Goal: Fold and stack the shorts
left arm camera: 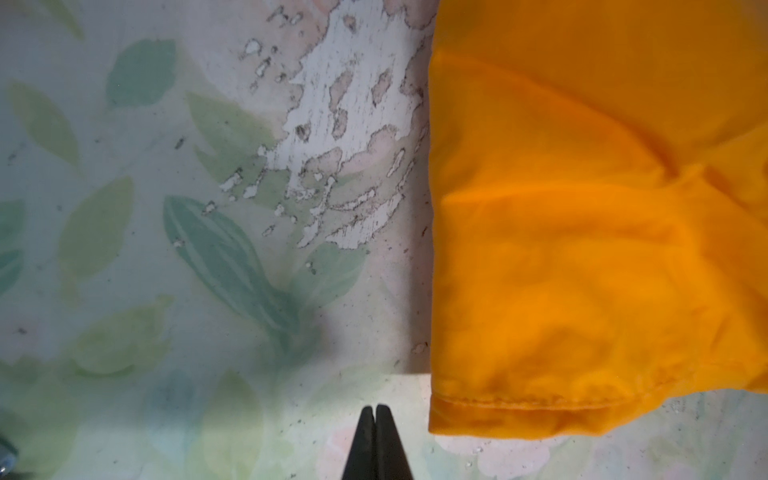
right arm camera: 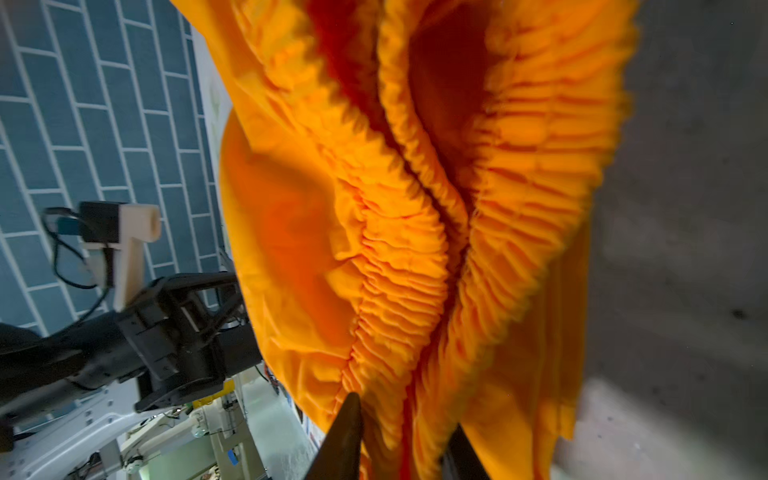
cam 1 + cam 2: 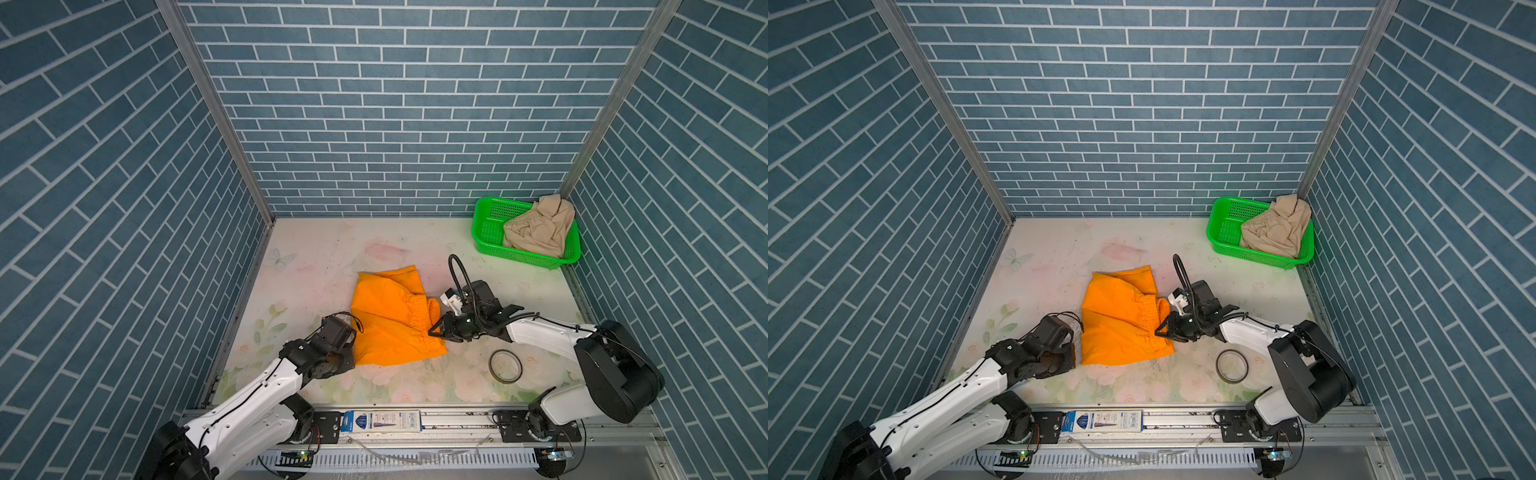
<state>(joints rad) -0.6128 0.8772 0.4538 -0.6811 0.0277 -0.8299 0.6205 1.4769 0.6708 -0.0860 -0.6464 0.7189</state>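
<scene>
The orange shorts [image 3: 395,320] [image 3: 1121,320] lie folded over on the table's middle, gathered waistband towards the right. My right gripper [image 3: 434,330] [image 2: 405,428] reaches in from the right; its jaws stand apart with folds of the waistband [image 2: 415,249] between them. In the left wrist view my left gripper [image 1: 376,409] is shut with nothing in it, just off the hem corner of the orange shorts [image 1: 582,249]. In both top views its fingers are hidden under the left wrist [image 3: 332,332]. The beige shorts [image 3: 538,230] [image 3: 1277,228] sit crumpled in the green basket [image 3: 484,232].
The green basket [image 3: 1223,232] stands in the back right corner against the brick walls. A dark tape ring [image 3: 505,365] lies on the table near the right arm. A white and blue box [image 3: 380,420] rests on the front rail.
</scene>
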